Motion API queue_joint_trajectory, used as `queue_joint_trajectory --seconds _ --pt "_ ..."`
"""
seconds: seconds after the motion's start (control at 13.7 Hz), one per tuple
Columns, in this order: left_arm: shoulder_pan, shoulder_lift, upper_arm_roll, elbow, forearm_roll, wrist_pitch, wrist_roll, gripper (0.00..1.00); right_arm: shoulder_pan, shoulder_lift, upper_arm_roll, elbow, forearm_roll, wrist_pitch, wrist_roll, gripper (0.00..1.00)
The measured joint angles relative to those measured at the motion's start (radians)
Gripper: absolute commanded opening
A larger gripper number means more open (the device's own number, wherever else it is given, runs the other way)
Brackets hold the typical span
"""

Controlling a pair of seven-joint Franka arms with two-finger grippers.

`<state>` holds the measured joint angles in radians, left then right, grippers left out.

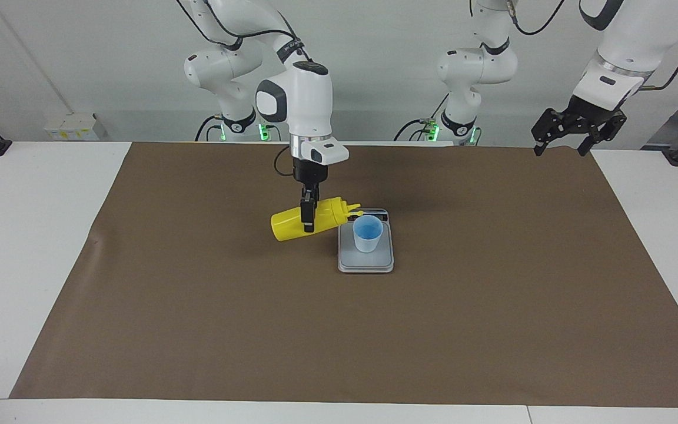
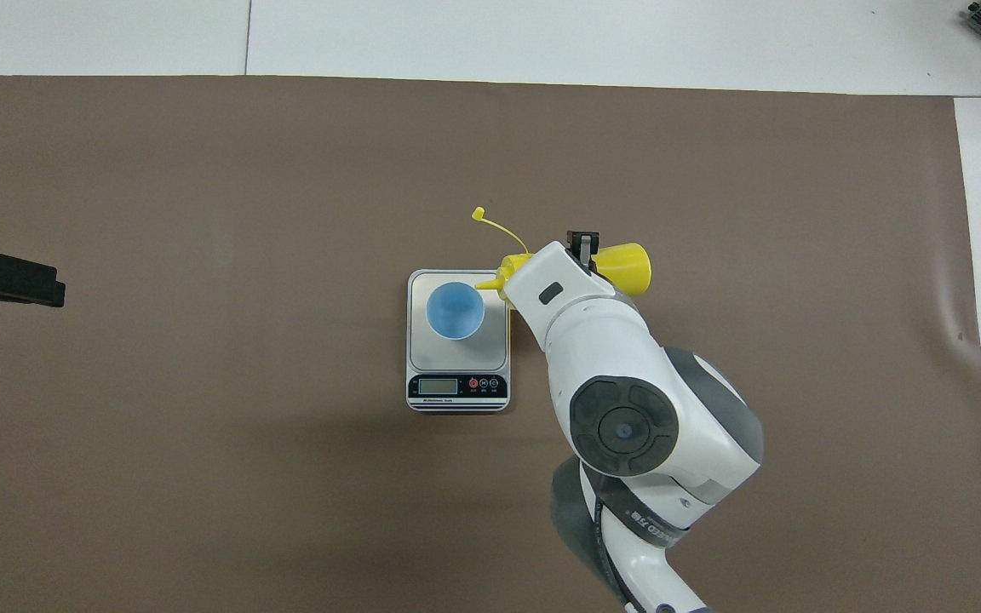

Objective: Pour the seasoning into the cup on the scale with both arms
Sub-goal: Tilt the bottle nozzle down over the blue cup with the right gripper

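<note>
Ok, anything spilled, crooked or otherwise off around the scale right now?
No spill shows. The cup stands upright on the scale. The yellow bottle lies nearly level in the right hand, nozzle at the cup's rim, its loose cap dangling on its strap. Left hand waits aside, open.

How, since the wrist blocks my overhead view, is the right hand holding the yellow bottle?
Observer: In the facing view the right hand comes straight down and is shut on the yellow bottle around its middle.
Operator: Is the bottle tipped?
Observer: It lies almost level in the air, its nozzle toward the cup, the tip close above the rim.
Operator: And the left hand? I only see its tip.
Observer: The left hand hangs open, raised over the edge of the mat at the left arm's end, waiting.
</note>
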<state>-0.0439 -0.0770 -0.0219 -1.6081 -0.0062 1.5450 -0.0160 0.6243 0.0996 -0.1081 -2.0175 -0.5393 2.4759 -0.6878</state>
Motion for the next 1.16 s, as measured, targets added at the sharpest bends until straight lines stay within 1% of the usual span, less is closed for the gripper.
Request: queue_joint_trajectory --seconds 0.07,0.29,0.51,0.66,0.87,1.02,1.16 --pt "0.000 0.000 0.000 0.000 0.000 0.000 0.000 1.00 0.012 0.012 0.000 0.015 -0.062 -0.022 0.004 0.00" --pt "0.000 0.000 -0.001 0.000 0.000 0.000 0.000 1.00 0.031 0.040 0.000 0.054 -0.141 -0.083 0.034 0.00" --pt "0.000 0.000 -0.001 0.000 -0.001 0.000 -0.001 1.00 0.043 0.059 0.000 0.066 -0.259 -0.136 0.086 0.00" --pt "0.000 0.000 -0.001 0.000 -0.001 -0.001 -0.001 1.00 0.069 0.071 0.000 0.071 -0.325 -0.178 0.106 0.00" --pt "0.000 0.000 0.000 0.000 -0.001 -0.004 -0.004 1.00 0.113 0.098 0.001 0.091 -0.380 -0.245 0.123 0.00" --pt "0.000 0.000 0.001 0.000 -0.001 -0.006 -0.005 1.00 0.150 0.126 0.001 0.115 -0.457 -0.316 0.171 0.00" --pt "0.000 0.000 0.001 0.000 -0.001 -0.007 -0.005 1.00 0.194 0.160 0.002 0.138 -0.492 -0.382 0.241 0.00"
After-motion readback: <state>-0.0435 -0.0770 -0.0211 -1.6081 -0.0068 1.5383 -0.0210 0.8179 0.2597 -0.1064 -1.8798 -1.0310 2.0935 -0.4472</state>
